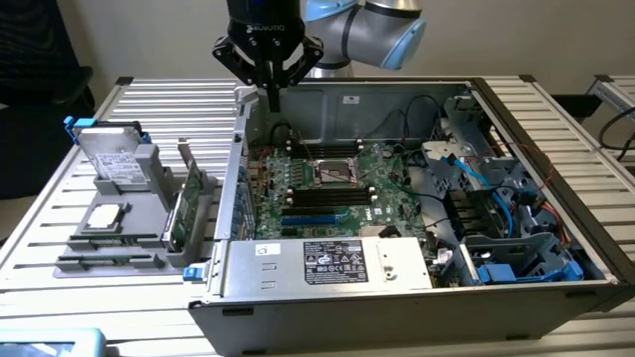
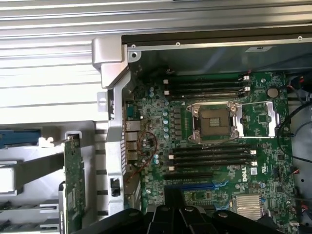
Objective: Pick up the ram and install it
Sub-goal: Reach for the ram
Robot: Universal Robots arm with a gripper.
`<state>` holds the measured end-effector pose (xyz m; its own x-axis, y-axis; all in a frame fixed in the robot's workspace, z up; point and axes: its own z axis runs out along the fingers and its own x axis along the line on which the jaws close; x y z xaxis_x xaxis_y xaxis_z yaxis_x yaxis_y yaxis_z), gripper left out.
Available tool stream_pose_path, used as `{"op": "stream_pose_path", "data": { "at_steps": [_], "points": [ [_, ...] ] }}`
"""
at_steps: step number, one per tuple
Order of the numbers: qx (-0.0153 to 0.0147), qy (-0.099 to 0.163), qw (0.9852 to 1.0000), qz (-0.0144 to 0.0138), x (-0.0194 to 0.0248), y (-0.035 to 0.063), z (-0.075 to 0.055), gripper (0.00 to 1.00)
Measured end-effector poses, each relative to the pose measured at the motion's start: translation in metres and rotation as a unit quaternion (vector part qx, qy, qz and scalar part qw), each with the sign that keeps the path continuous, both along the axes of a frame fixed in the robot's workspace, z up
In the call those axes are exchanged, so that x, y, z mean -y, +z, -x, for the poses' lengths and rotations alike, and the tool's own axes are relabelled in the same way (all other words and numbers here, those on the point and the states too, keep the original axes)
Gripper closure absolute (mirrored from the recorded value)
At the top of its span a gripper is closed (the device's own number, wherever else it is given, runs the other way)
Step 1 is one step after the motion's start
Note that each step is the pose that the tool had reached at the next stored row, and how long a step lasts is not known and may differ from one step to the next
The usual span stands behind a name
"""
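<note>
My gripper (image 1: 273,103) hangs shut and empty above the back left corner of the open computer case (image 1: 397,297), over the motherboard. In the wrist view its dark fingers (image 2: 184,214) sit over the motherboard (image 2: 214,146), close to the black memory slots (image 2: 209,157). More black slots (image 1: 328,197) run beside the open processor socket (image 1: 335,171). A thin strip that looks like the ram (image 1: 111,240) lies along the front of the grey holder (image 1: 149,256), on the exterior view's left and well away from the gripper.
The holder also carries a hard drive (image 1: 111,160), a square silver processor chip (image 1: 104,217) and a tall green expansion card (image 1: 187,208) standing on edge (image 2: 73,185). Cables (image 1: 466,178), drive cages and a power supply (image 1: 332,262) crowd the case's right and front.
</note>
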<state>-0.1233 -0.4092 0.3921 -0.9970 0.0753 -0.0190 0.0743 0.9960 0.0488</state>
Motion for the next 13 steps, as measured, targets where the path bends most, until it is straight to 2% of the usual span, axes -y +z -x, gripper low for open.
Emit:
{"op": "stream_pose_path", "data": {
  "at_steps": [6,9,13],
  "points": [
    [0.0000,0.000,1.0000,-0.0003,0.0070,-0.0007,0.007,0.89],
    [-0.0003,0.000,1.0000,-0.0018,0.0098,-0.0007,0.013,0.89],
    [-0.0006,0.000,1.0000,-0.0046,0.0109,-0.0008,0.024,0.89]
  ]
}}
